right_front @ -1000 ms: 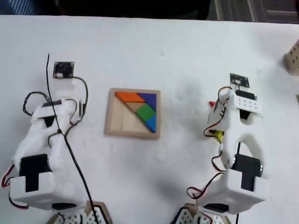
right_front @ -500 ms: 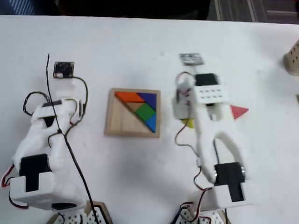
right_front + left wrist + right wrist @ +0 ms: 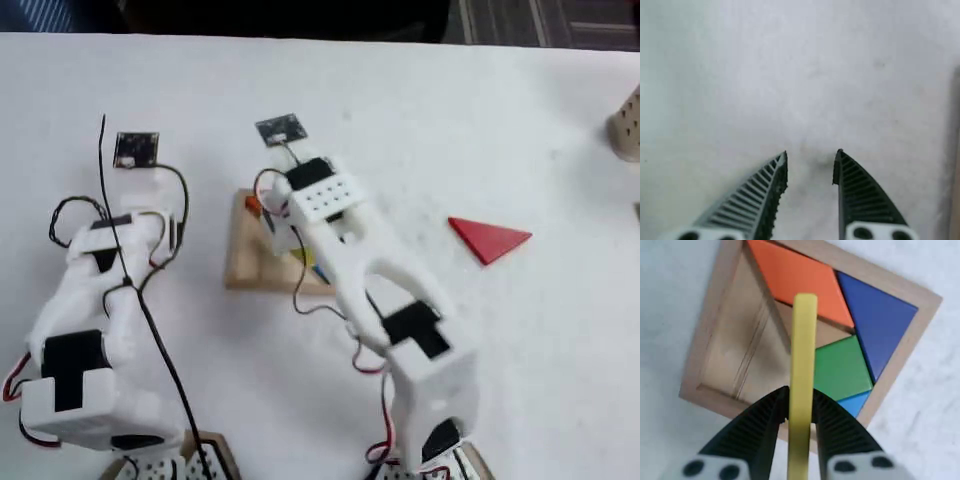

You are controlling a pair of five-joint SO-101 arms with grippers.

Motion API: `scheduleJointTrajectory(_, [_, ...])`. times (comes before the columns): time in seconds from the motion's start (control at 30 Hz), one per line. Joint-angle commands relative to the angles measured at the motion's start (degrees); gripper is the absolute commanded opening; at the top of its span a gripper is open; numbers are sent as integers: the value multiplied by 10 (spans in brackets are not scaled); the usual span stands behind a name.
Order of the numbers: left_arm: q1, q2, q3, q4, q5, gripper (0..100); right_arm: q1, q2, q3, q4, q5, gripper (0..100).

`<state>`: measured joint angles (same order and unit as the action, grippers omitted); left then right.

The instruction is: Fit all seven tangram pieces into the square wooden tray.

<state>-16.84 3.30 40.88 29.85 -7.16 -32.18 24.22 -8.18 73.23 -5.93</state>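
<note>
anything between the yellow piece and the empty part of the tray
Nothing visible. The right tool holds the yellow piece on edge over the tray; the bare floor below it is open.

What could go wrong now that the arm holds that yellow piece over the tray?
The right gripper holds the yellow piece on edge above the tray, so on release it might topple onto the green piece rather than lie flat on the bare wood. The arm's loose wires hang at the tray's edge and might snag it.
</note>
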Motion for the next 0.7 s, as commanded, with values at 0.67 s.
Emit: scheduleJointTrajectory(0.67, [-9, -3, -34, -11, 9, 169, 5, 175, -351, 220, -6, 72])
